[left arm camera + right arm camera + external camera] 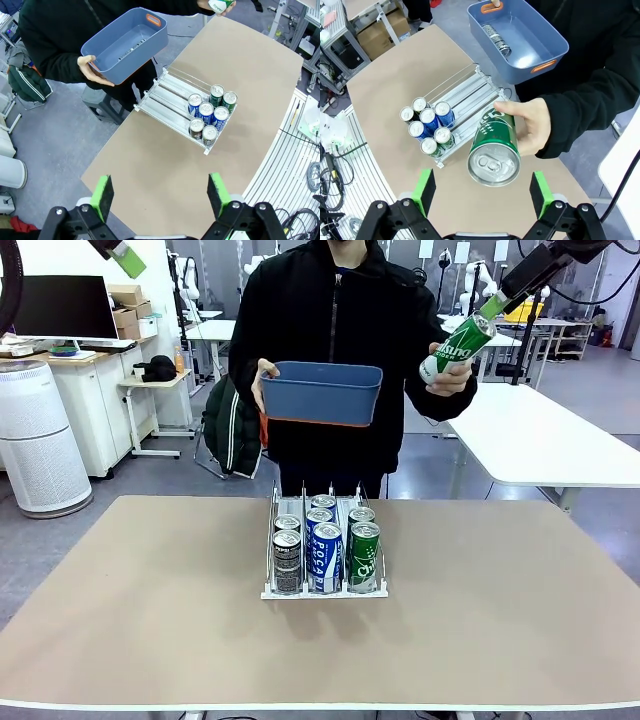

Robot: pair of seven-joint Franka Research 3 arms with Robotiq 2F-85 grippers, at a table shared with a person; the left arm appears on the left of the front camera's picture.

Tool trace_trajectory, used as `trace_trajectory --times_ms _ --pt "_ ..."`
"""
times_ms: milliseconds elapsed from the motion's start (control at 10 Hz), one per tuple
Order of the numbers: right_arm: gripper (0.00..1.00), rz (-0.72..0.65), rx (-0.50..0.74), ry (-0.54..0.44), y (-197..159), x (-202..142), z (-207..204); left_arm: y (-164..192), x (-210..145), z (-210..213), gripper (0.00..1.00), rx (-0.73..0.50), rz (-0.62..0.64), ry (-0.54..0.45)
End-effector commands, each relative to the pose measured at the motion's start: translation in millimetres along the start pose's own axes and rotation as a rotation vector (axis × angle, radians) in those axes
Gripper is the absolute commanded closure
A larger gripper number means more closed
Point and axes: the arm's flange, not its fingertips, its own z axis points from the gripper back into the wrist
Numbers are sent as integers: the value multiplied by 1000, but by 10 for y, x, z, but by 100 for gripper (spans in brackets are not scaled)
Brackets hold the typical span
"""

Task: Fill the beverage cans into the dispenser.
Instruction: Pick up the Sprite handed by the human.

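- Dispenser [322, 594]: on table [150, 620]; seven upright cans [327, 555] crowd its near end, lanes behind bare.
- Green can [494, 150]: in person's hand [532, 125], raised beyond the dispenser, just ahead of the wide-spread pads of right gripper [482, 186], touching neither.
- Blue bin [322, 395]: held above dispenser's far end; dark can [496, 37] lying inside.
- Left gripper [160, 192]: jaws wide, empty, high up, well left of dispenser.

Held can [494, 145] green, white script; bin [322, 395] blue, orange handles [543, 66]; tabletop [150, 620] tan.
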Motion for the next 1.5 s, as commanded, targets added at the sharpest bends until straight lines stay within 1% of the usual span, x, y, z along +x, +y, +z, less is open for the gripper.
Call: trace_trajectory --times_ms 0,100,300,700,1000,1400 --pt "0 1 -23 9 -47 -5 -88 19 -3 -7 0 4 2 -5" --pt "0 -4 -13 -1 -67 10 -136 19 -3 -7 0 4 2 -5" --pt "0 -5 20 14 -115 14 -178 19 -3 -7 0 4 2 -5" --pt "0 -7 59 6 -179 56 -304 19 -3 -7 0 4 2 -5" --pt "0 -17 103 -28 -233 66 -400 19 -3 -7 0 4 2 -5" --pt "0 -28 116 -14 -267 70 -445 19 -3 -7 0 4 2 -5"
